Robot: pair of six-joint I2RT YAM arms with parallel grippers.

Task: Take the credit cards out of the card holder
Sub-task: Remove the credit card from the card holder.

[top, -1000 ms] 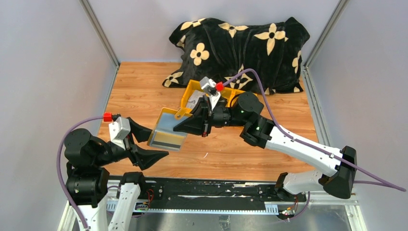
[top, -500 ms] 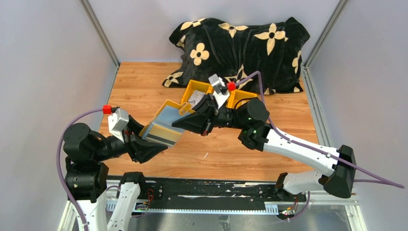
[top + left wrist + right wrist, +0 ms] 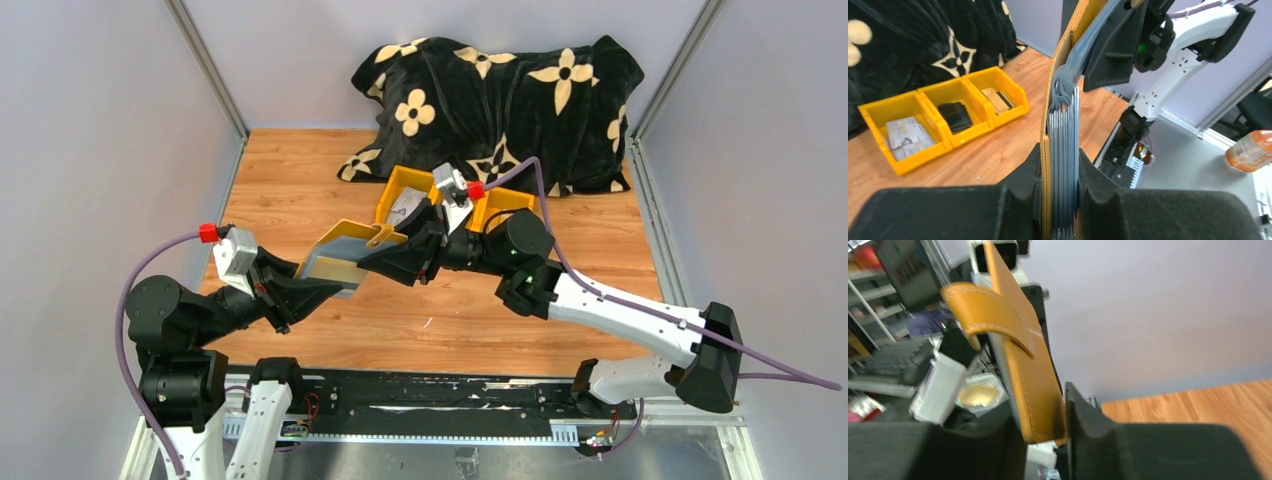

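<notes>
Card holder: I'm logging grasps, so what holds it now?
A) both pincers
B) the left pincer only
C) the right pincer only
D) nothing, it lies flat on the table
B: the left pincer clamps the sleeve end of the card holder, and the right pincer is open around its yellow leaf.

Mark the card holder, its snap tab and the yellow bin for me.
card holder [image 3: 338, 252]: top external view, on its grey inner face.
snap tab [image 3: 990, 310]: right wrist view, middle of the strap.
yellow bin [image 3: 973, 132]: left wrist view, front wall of the middle compartment.
</notes>
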